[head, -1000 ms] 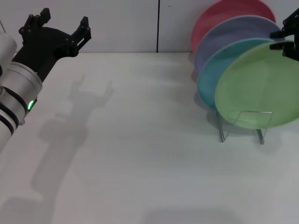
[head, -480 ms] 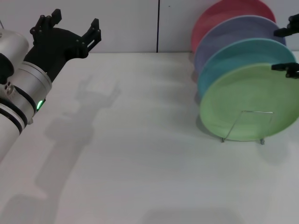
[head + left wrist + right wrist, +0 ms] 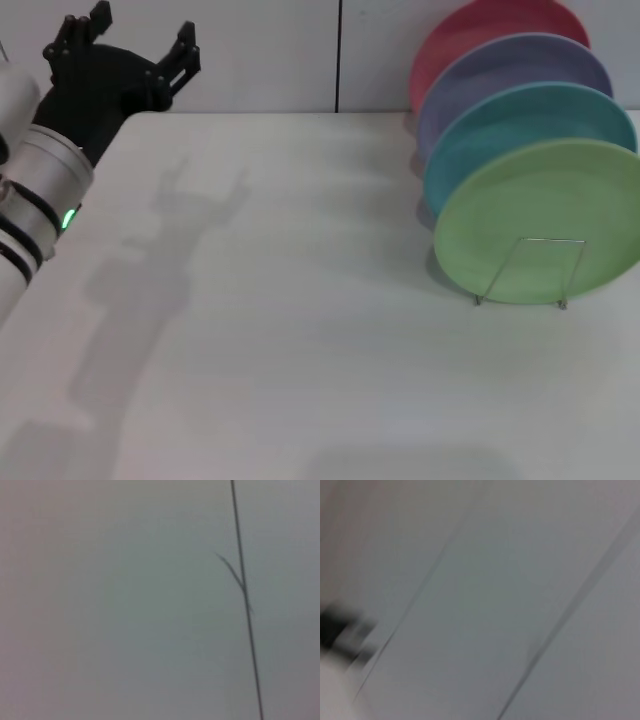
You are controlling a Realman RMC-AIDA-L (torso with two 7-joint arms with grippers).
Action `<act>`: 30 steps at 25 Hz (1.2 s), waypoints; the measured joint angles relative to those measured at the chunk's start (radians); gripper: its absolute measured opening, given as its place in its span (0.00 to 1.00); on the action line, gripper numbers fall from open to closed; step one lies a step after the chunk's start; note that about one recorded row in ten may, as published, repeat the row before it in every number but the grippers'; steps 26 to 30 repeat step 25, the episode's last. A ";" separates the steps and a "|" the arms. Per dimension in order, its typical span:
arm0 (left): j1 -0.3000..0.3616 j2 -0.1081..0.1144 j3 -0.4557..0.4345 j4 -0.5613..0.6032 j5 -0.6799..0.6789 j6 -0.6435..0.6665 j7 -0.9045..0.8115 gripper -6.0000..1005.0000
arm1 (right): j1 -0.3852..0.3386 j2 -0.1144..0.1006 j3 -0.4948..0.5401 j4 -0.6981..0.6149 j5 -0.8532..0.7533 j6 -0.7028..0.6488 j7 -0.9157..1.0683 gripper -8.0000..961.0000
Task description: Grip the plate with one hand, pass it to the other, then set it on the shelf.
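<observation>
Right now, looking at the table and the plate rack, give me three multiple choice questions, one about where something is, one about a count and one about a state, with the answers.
1. Where does the light green plate stand?
A. Flat on the table near the left tool
B. At the front of the row in the wire rack
C. Behind the pink plate

2. How many plates stand in the rack?
A. Two
B. Four
C. Six

3. What is the left tool doing?
A. Open, holding nothing, raised over the table's far left
B. Shut on the green plate
C. Resting on the rack

Answers: 1 B, the green plate is nearest the camera, in front of the teal plate. 2 B, pink, lavender, teal and green. 3 A, its fingers are spread with nothing between them. The right tool is not in the head view.
</observation>
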 joint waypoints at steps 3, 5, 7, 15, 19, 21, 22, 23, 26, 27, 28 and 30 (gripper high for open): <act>0.014 0.001 -0.002 0.014 0.014 0.053 0.005 0.86 | -0.092 -0.002 0.096 0.303 0.297 0.036 -0.093 0.78; 0.026 0.001 -0.006 0.024 0.022 0.080 0.009 0.86 | -0.147 -0.006 0.138 0.585 0.514 0.012 -0.251 0.78; 0.035 -0.001 -0.014 0.047 0.024 0.114 0.011 0.86 | -0.181 -0.012 0.175 0.844 0.673 -0.022 -0.450 0.78; 0.025 -0.008 -0.001 0.365 0.012 0.547 -0.055 0.86 | -0.226 -0.015 0.372 1.384 0.798 -0.011 -0.777 0.78; -0.046 -0.010 0.003 0.659 0.005 0.846 -0.200 0.86 | -0.229 -0.013 0.412 1.492 0.808 -0.001 -0.876 0.78; -0.091 -0.011 0.000 0.798 -0.003 0.945 -0.257 0.86 | -0.223 -0.014 0.423 1.545 0.809 0.004 -0.947 0.78; -0.120 -0.012 -0.002 0.889 -0.008 0.999 -0.287 0.86 | -0.223 -0.014 0.423 1.545 0.809 0.004 -0.947 0.78; -0.134 -0.012 -0.002 0.933 -0.013 1.023 -0.300 0.86 | -0.220 -0.014 0.423 1.558 0.809 0.009 -0.964 0.78; -0.155 -0.014 -0.003 1.013 -0.033 1.063 -0.325 0.86 | -0.215 -0.014 0.424 1.572 0.808 0.020 -0.987 0.78; -0.155 -0.014 -0.003 1.013 -0.033 1.063 -0.325 0.86 | -0.215 -0.014 0.424 1.572 0.808 0.020 -0.987 0.78; -0.155 -0.014 -0.003 1.013 -0.033 1.063 -0.325 0.86 | -0.215 -0.014 0.424 1.572 0.808 0.020 -0.987 0.78; -0.155 -0.014 -0.003 1.013 -0.033 1.063 -0.325 0.86 | -0.215 -0.014 0.424 1.572 0.808 0.020 -0.987 0.78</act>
